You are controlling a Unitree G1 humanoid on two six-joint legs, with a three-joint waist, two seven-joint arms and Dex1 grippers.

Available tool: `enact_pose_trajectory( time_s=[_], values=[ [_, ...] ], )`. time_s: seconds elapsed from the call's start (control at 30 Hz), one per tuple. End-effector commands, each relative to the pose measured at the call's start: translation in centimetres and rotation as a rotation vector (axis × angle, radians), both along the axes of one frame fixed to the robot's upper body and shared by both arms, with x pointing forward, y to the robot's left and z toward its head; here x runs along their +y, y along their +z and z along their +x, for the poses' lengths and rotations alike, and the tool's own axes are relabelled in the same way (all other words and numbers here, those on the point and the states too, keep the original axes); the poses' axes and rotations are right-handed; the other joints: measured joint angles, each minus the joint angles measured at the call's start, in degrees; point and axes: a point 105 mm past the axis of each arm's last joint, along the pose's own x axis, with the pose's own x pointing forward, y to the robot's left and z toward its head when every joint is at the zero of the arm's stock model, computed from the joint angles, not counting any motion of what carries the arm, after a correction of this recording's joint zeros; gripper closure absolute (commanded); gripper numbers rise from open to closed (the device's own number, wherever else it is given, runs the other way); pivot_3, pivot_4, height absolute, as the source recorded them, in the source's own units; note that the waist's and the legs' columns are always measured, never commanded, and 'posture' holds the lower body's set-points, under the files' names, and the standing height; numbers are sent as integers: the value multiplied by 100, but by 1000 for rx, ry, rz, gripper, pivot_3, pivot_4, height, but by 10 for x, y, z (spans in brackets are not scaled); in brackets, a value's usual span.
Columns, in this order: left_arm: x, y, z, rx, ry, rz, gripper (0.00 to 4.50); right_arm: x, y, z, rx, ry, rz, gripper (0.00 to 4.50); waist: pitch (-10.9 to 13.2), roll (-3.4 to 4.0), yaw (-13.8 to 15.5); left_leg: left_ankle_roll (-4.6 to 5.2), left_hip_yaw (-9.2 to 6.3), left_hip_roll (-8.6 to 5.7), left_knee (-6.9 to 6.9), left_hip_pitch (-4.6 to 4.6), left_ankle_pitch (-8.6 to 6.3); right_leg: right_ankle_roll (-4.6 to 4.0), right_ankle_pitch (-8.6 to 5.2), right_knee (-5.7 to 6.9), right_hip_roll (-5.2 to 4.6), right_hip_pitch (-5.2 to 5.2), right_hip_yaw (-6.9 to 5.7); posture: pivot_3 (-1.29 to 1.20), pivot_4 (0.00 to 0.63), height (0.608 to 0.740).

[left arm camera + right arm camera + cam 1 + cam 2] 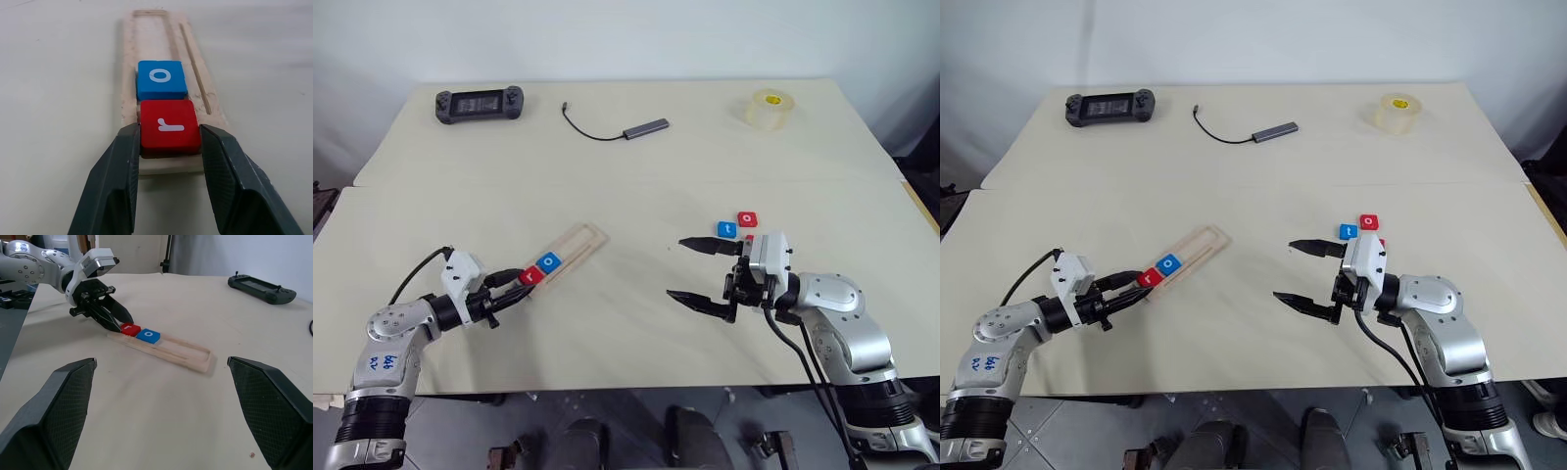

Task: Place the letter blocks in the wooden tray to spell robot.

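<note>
the left gripper (pixel 168 142) is pinching the red r block (pixel 168 128) at the wooden tray (pixel 585 238)'s seven o'clock end, beside the blue o block (pixel 160 78); the right gripper (pixel 703 272) is gaping empty, probably fetching b next.

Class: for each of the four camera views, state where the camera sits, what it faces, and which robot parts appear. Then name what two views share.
Left and right eye views: head, looking down over the table; both arms show.
Left wrist view: along the left gripper, shut on the red r block in the wooden tray.
Right wrist view: between the open right gripper fingers, facing the tray; the left arm shows.
Shared: both wrist views show the blue o block.
</note>
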Motion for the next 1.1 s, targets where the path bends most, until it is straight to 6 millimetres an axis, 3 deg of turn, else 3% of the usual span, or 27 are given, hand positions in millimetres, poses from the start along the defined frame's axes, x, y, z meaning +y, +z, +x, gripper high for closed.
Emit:
enact_pose_trajectory(
  time_s=[0.03, 0.07, 0.37, 0.6, 1.1],
  values=[
    [-4, -4, -5, 19, -26, -2, 2956, -6, 7, -2, -28, -13, 5, 0, 0, 0, 3, 0, 0, 0, 0, 0, 0, 0, 0, -1, 0, 0, -1, 0, 150, 740],
    [-4, -4, -5, 23, -30, -7, 2956, -7, 7, -2, -27, -15, 3, 0, 0, 0, 3, 1, -1, -1, 0, -1, 0, 0, 0, -1, 0, 0, -1, 0, 150, 740],
    [2, 1, -9, 3, -5, -24, 112, -6, 7, 0, -31, -23, 7, 0, 0, 0, -4, 0, -1, 1, 0, 0, 1, 0, 0, 0, 1, 0, 0, 0, 150, 740],
    [11, 11, -11, -35, 9, -19, 29, -6, 8, 1, -31, -18, 5, 0, 1, -1, -5, 0, -2, 1, 0, -5, 0, 0, 0, -2, 1, -3, -2, 0, 150, 740],
    [2, -17, -7, 87, -49, -23, 29, -6, 11, 0, -45, -22, 1, 0, 1, -1, 0, 0, -3, -1, 0, -3, 1, 0, 0, -1, 0, -1, -5, 0, 150, 740]
  ],
)
